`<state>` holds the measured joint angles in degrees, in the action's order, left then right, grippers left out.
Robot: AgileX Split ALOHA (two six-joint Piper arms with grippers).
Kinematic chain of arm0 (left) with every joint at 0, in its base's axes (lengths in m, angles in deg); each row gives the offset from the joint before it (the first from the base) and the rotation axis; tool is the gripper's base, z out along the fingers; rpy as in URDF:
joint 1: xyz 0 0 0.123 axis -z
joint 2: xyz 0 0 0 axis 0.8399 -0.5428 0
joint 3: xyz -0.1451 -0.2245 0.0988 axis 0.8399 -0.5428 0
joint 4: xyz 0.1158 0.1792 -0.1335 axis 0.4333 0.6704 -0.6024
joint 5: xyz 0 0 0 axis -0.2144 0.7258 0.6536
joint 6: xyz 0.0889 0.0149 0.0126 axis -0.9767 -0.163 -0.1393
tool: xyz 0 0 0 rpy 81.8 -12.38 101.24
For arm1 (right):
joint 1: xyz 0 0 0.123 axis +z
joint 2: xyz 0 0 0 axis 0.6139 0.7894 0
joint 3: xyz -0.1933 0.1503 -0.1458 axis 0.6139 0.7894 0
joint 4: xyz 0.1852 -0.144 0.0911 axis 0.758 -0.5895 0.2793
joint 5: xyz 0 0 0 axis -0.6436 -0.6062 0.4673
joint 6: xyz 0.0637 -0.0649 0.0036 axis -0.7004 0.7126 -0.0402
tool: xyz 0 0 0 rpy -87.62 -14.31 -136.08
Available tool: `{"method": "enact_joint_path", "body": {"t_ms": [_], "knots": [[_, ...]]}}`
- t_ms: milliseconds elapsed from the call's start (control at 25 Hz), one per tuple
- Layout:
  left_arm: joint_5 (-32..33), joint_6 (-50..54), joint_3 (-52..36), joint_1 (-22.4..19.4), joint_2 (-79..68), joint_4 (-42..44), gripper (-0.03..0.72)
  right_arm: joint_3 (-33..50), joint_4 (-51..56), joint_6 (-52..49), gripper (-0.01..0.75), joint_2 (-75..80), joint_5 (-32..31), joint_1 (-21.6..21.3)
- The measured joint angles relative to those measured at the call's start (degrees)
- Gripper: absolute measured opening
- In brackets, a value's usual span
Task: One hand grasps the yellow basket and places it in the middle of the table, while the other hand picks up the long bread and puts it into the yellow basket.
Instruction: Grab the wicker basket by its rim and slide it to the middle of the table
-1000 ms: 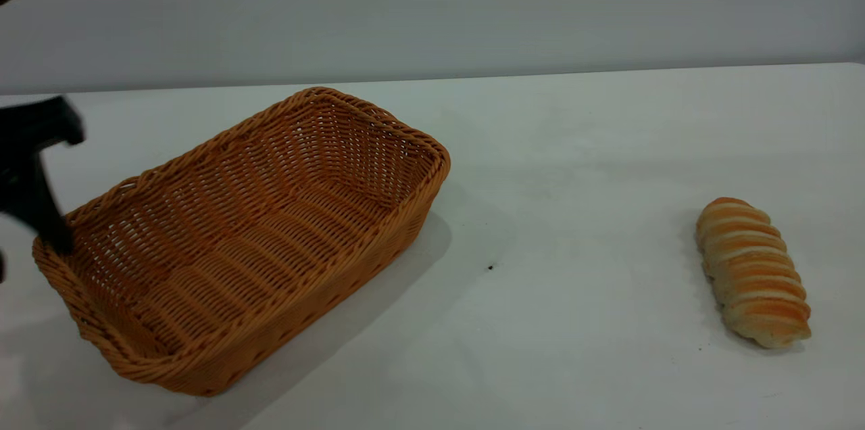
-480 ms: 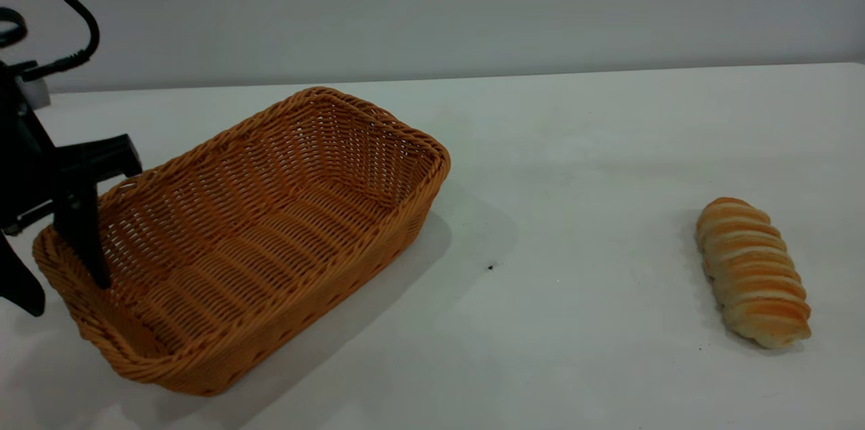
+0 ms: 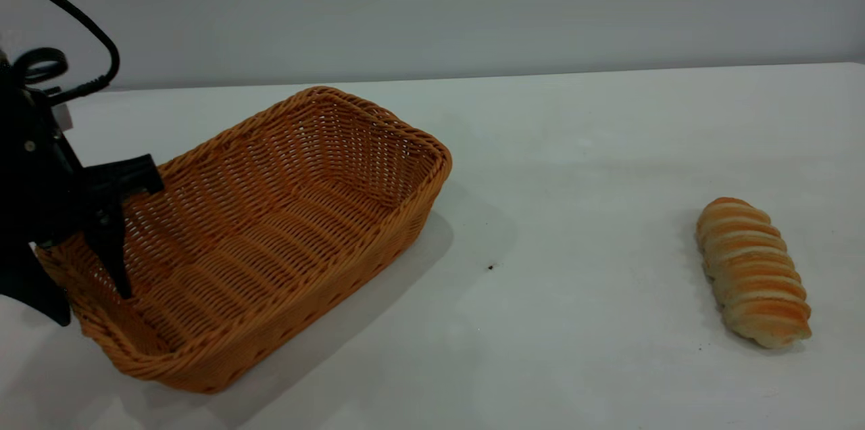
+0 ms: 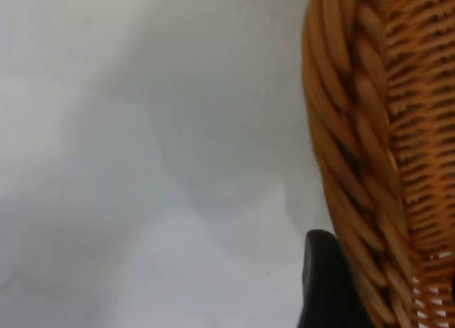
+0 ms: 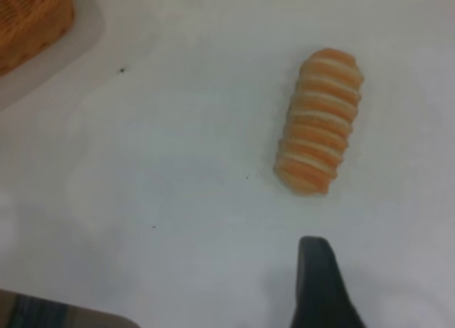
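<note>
The yellow basket (image 3: pixel 270 234) sits on the left half of the white surface (image 3: pixel 574 166), angled so that 1 short end points toward the far wall and the other toward the near left corner. The left claw (image 3: pixel 91 301) has its 2 black fingers spread across the braided rim at that near left end: 1 finger (image 3: pixel 111 247) reaches down inside the basket against the woven wall, the other (image 3: pixel 30 288) stands outside it on the surface side. The fingers straddle the rim with a gap between them, not clamped on the weave. A black cable (image 3: pixel 81 17) loops above the claw. From the left wrist view the rim (image 4: pixel 348 129) runs close past a dark fingertip (image 4: pixel 323 282) just beside its outer face.

The long bread (image 3: pixel 751 272) lies well apart from the basket, on the right side of the surface, flat and untouched. The right wrist view looks down on the bread (image 5: pixel 318 131), with 1 dark finger (image 5: pixel 320 285) of the right claw hanging above the surface near it; I cannot tell how that claw is set.
</note>
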<state>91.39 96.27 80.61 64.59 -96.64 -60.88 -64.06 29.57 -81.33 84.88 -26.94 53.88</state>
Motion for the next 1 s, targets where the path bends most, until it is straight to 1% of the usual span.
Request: {"method": "enact_joint_path", "body": {"t_ms": [200,320,360,440,520,560,840,920,1000], "knots": [[-2.16,0.15,0.81,0.00,-2.35,0.00,0.460,0.00,0.00,0.08,0.502,0.00,0.00,0.00],[-3.77,0.19,0.81,0.00,-3.41,0.00,0.412,0.00,0.00,0.08,0.502,0.00,0.00,0.00],[-3.96,0.19,0.81,0.00,-3.51,0.00,0.372,0.00,0.00,0.08,0.502,0.00,0.00,0.00],[-4.39,0.33,0.81,0.00,-3.51,-0.06,0.264,0.00,0.00,0.08,0.502,0.00,0.00,0.00],[-5.84,1.07,0.90,-0.12,-3.51,-0.55,0.132,0.00,0.00,0.08,0.502,0.00,0.00,0.00],[-6.50,1.13,1.02,-0.19,-3.51,-0.48,0.118,0.00,0.00,0.08,0.502,0.00,0.00,0.00],[-6.71,-0.41,1.29,-0.19,-3.51,-0.55,0.120,0.00,0.00,0.13,0.502,0.00,0.00,0.00],[-6.75,-3.62,1.41,0.10,-3.51,-2.13,0.120,0.00,0.00,0.13,0.502,0.00,0.00,0.00],[-6.88,-10.75,1.41,0.68,-3.32,-6.46,0.120,0.00,0.00,0.13,0.502,0.00,0.00,0.00]]}}
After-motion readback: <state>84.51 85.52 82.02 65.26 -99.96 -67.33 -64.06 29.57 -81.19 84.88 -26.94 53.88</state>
